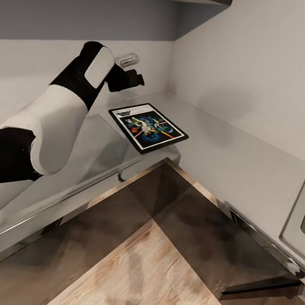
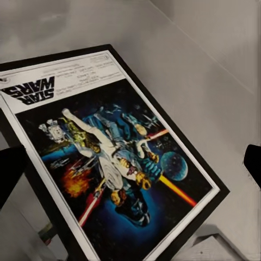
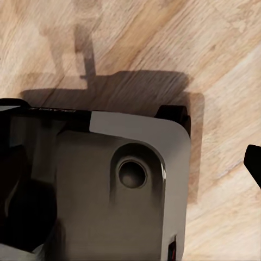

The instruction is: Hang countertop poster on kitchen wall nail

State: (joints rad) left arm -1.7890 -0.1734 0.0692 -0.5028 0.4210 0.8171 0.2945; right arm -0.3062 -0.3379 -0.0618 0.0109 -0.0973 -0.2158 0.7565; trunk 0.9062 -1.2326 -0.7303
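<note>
A: Where's the poster?

B: Flat on the kitchen countertop, at the inner corner, one end overhanging the edge. The left gripper hovers above it, jaws spread wide and empty.

A: Advice?

B: Descend onto the overhanging frame edge (easier to pinch). Grey walls, wooden floor below

The poster has a black frame, a white border and blue-black space artwork with orange bursts, a red-orange blade and pale figures; its title strip is white with black lettering. The kitchen countertop is plain light grey, above dark glossy cabinet fronts. The floor shows a light brown wood grain. The left arm is white with black sections. The wall is off-white.
</note>
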